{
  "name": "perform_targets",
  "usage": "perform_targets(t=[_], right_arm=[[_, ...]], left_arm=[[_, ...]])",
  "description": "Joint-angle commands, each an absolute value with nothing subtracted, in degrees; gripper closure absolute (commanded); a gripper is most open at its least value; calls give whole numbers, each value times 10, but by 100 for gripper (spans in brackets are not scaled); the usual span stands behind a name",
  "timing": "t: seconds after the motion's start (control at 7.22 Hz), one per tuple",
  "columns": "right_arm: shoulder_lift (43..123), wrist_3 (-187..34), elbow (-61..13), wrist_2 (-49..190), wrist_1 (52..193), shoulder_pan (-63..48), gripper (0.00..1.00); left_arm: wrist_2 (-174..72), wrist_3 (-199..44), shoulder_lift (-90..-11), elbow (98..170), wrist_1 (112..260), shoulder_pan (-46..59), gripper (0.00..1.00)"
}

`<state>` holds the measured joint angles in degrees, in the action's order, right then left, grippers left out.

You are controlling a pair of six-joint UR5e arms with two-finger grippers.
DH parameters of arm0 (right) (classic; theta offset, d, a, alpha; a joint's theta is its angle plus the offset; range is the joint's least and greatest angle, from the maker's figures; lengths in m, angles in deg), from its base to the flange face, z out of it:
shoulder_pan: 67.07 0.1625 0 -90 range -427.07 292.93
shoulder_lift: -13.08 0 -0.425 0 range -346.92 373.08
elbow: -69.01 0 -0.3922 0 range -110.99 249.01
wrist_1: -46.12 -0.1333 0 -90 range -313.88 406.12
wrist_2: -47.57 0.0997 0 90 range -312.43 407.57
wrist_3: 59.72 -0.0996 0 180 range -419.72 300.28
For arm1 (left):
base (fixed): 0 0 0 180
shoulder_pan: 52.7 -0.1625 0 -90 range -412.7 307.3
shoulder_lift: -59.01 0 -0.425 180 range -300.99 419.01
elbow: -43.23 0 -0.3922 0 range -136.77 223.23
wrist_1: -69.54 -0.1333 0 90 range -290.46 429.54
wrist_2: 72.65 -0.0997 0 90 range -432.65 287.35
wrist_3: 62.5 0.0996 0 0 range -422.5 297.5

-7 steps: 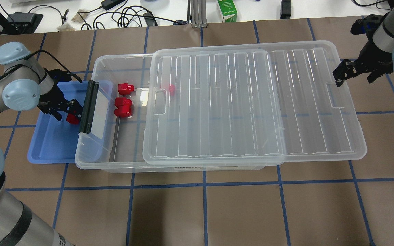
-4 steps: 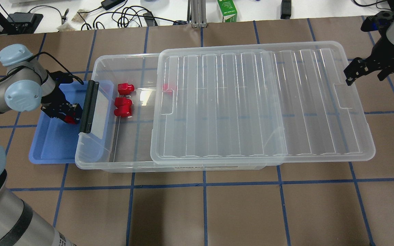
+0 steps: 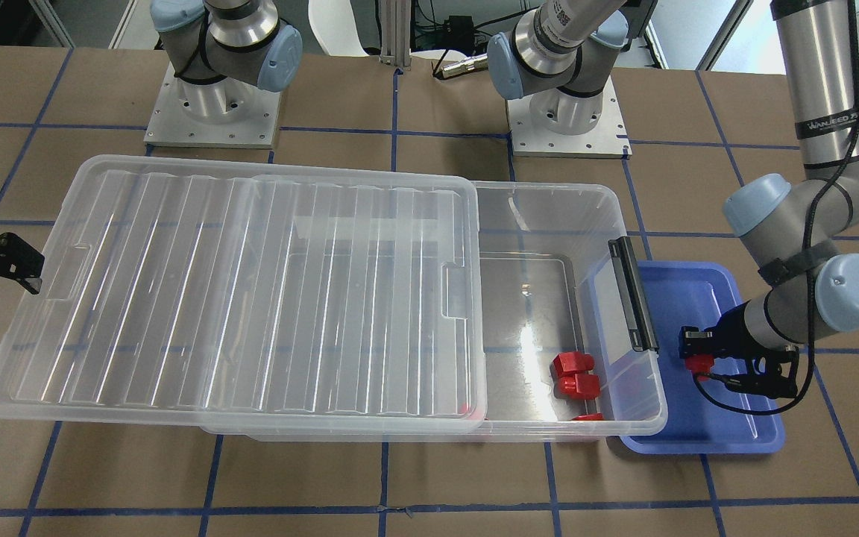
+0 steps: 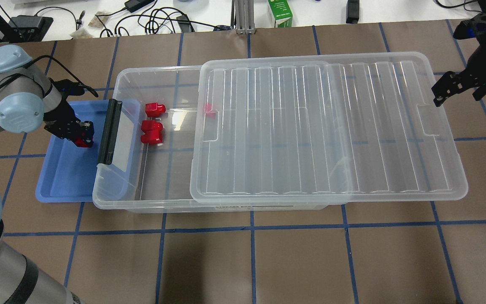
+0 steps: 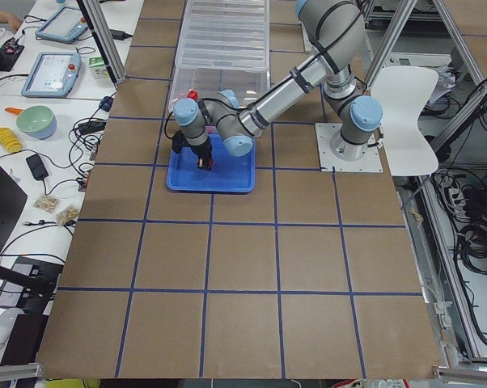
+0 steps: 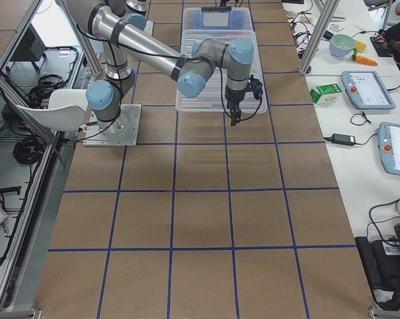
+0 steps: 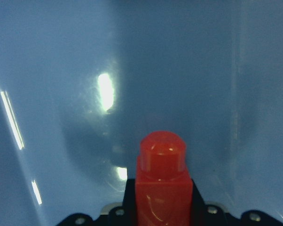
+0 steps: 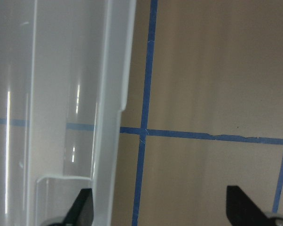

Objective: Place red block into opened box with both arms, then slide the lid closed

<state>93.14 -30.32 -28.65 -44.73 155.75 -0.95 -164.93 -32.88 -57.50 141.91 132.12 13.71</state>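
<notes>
The overhead exterior view shows the left gripper [image 4: 81, 136] pinching the red block [image 4: 84, 143] over the blue tray [image 4: 61, 183], just left of the box [image 4: 141, 204], whose lid [image 4: 331, 126] sits to the right to leave a gap for it, while the right gripper [image 4: 458, 90] hangs open by the lid's right end.

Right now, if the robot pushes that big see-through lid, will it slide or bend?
It probably slides easily: the lid rests on the box's smooth plastic rim. Thin and see-through, it is likely light. Its ribs should keep it fairly stiff.
</notes>
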Motion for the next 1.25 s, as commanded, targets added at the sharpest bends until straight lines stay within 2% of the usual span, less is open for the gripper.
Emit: perform_targets(t=[0.0,0.14,0.55,1.11], right_arm=[[935,-304,-279,-449,1547,-10,0],[945,-305,-252,-449,1508,-9,0],[987,-325,-103,-447,1299,-5,0],[1011,-411,-97,-441,1275,48,0]], left_arm=[[-1650,-329,-531,1416,1354,138,100],[-1650,-329,-497,1409,1390,138,100],[-1645,-330,-429,1318,1555,144,100],[-1621,-400,-386,1324,1572,234,100]])
